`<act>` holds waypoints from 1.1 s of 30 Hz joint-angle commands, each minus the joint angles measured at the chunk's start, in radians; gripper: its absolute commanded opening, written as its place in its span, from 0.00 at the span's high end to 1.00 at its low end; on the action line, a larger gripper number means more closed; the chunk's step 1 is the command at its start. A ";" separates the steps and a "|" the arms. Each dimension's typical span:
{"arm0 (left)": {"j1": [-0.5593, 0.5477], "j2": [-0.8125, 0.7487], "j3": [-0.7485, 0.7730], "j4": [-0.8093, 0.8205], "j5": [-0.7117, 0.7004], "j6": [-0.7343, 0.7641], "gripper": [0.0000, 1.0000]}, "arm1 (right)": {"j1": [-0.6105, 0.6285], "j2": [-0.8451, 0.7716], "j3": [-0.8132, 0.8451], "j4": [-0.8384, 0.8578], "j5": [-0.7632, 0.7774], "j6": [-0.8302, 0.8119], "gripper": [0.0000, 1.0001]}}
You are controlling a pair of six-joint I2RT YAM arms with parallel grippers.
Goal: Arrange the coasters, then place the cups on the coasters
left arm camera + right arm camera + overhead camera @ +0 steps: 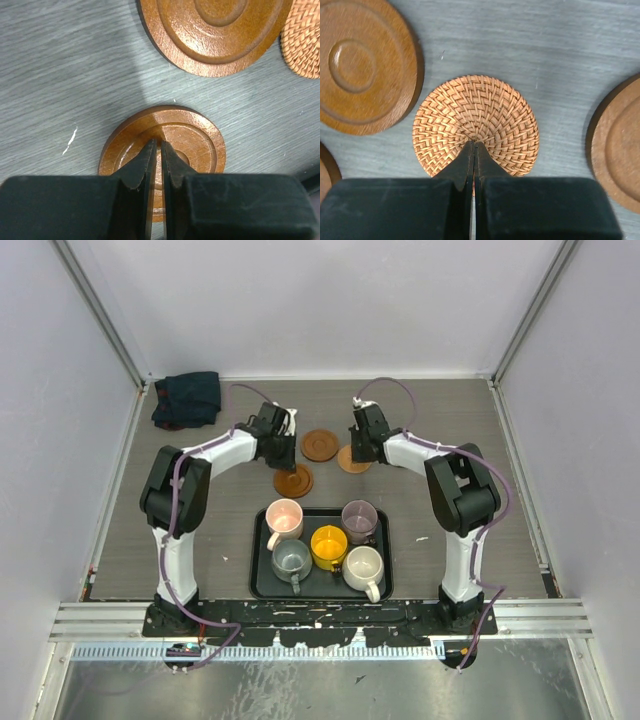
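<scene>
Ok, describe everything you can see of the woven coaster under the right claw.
The woven coaster is a small round disc of tan-orange wicker, plaited in a herringbone pattern that runs out from its centre, with a slightly uneven rim. It lies flat and intact on the grey table. The shut right claw points down at its middle; contact cannot be confirmed. Wooden coasters flank it on both sides, clear of its edge.

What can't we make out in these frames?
- Top view: coaster count; only three show, the arms may hide more, and the right claw overlaps the woven coaster.
- Left wrist: whether the left claw touches the ringed coaster below; its fingers block the contact point.
- Right wrist: wooden coaster at the right edge, cut off by the frame.
- Top view: dark cloth in the far corner, too small to identify.
</scene>
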 commanded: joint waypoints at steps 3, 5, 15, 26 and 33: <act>0.050 0.104 0.094 -0.114 -0.042 0.021 0.90 | -0.043 0.052 0.079 -0.039 0.010 -0.011 0.99; 0.065 0.129 0.135 -0.123 -0.047 0.020 0.89 | -0.055 0.058 0.088 -0.039 -0.004 -0.011 0.99; 0.132 0.245 0.344 -0.177 -0.047 0.022 0.90 | -0.065 0.108 0.133 -0.033 -0.040 -0.030 0.99; 0.199 0.296 0.443 -0.177 -0.053 0.010 0.89 | -0.065 0.134 0.159 -0.030 -0.034 -0.031 0.99; 0.205 0.362 0.551 -0.227 -0.069 0.027 0.89 | -0.065 0.132 0.155 -0.030 -0.012 -0.022 0.99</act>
